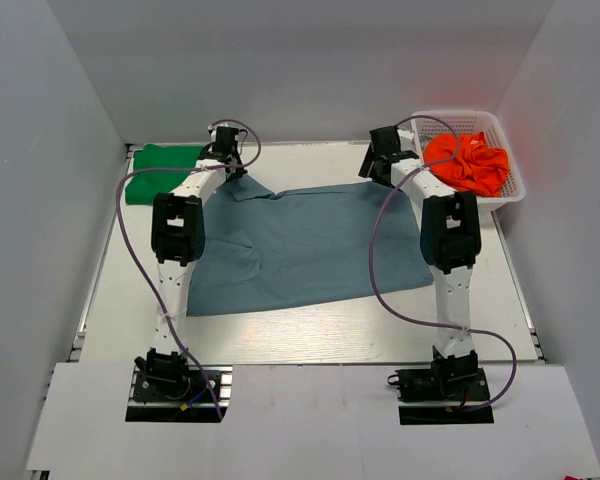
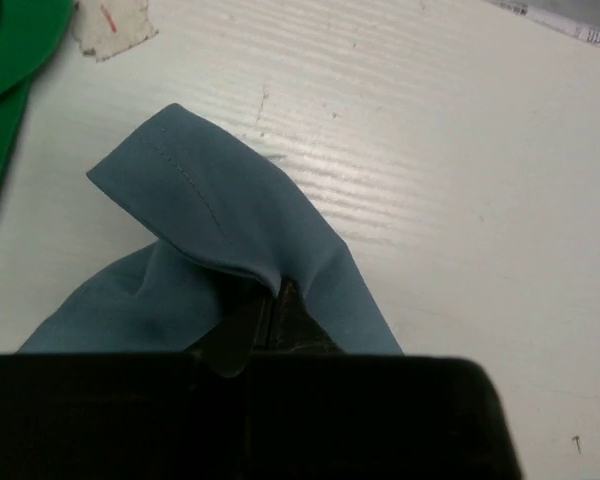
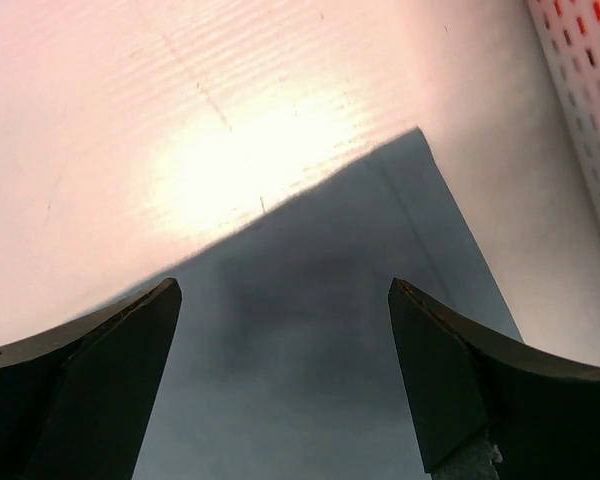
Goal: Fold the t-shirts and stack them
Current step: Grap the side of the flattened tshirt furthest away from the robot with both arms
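**Left hand [image 1: 230, 160] clenched on blue t-shirt [image 1: 310, 250], right hand [image 1: 380, 160] released over it**

The white tabletop [image 1: 310, 340] carries everything you see. The blue t-shirt is the biggest thing on it: it lies spread out, mostly flat, between the two arms, with a few soft wrinkles and its near edge running at a slant. Take it as your reference.

Off the blue t-shirt's far-right corner sits a white slotted basket [image 1: 510, 195], with a crumpled orange-red cloth [image 1: 470, 165] filling it. The right wrist view catches the basket wall just beside that corner.

Off the blue t-shirt's far-left corner lies the green t-shirt [image 1: 160, 170] in a compact, roughly rectangular heap, near the blue one but not touching it.

At the blue t-shirt's far-left corner your left hand is clenched on the cloth. In the left wrist view the fingers [image 2: 230, 335] pinch a raised fold, and a stitched hem flap stands up beyond them.

At the blue t-shirt's far-right corner your right hand is released, jaws wide apart and straddling the pointed corner in the right wrist view. Whether the fingers [image 3: 120, 370] touch the cloth, you cannot tell.

Smallest: a pale scrap [image 2: 110, 25] with a red mark on the tabletop, between the green t-shirt and the blue t-shirt's lifted fold.
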Robot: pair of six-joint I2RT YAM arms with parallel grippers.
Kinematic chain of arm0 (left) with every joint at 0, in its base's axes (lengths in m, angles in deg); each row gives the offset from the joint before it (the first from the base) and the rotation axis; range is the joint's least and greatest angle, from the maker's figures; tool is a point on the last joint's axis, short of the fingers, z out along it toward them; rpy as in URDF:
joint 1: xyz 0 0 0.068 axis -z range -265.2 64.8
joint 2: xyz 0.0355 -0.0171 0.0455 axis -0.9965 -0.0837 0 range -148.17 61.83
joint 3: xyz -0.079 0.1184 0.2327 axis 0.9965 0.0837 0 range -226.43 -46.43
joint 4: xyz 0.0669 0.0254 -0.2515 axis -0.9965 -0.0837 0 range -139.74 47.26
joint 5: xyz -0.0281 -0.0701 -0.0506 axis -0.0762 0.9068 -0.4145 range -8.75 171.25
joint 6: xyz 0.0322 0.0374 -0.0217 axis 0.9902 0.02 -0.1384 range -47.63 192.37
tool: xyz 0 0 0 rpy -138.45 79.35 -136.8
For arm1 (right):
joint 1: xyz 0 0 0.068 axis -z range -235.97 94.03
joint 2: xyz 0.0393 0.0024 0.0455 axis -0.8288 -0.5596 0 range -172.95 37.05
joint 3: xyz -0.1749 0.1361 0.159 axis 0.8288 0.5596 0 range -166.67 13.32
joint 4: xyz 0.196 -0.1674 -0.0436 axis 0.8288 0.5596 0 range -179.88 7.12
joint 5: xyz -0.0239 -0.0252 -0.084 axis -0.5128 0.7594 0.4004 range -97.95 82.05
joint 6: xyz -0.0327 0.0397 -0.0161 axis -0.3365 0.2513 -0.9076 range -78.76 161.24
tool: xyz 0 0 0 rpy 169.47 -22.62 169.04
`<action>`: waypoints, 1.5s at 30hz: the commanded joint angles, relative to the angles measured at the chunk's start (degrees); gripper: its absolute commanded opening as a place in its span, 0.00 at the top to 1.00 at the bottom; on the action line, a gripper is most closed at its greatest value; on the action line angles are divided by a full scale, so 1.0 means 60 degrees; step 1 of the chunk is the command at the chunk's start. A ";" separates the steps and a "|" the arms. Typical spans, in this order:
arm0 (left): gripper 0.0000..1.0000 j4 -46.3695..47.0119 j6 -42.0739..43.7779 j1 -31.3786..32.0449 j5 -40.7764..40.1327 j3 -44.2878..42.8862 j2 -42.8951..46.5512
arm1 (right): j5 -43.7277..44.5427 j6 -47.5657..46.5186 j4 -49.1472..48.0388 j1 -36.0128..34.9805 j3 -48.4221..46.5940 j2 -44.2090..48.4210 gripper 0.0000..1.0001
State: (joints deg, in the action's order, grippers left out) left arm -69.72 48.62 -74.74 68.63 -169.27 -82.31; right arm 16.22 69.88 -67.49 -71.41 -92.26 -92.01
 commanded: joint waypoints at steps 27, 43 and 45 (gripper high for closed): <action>1.00 -0.0439 -0.0201 0.0191 0.0519 0.3158 0.3719 | 0.0646 0.0894 0.1438 0.0128 -0.2911 -0.2426 0.31; 1.00 -0.0923 -0.0495 0.0191 0.0009 0.4581 0.5009 | 0.0616 0.0193 0.1000 0.0157 -0.2063 -0.1477 1.00; 1.00 -0.1186 -0.0583 0.0191 -0.0094 0.4682 0.5345 | 0.0588 -0.0041 0.0475 0.0128 -0.1350 -0.0965 1.00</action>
State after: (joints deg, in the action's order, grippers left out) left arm -75.28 46.09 -73.73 69.75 -141.89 -57.28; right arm 19.98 71.92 -62.07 -70.23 -104.87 -103.57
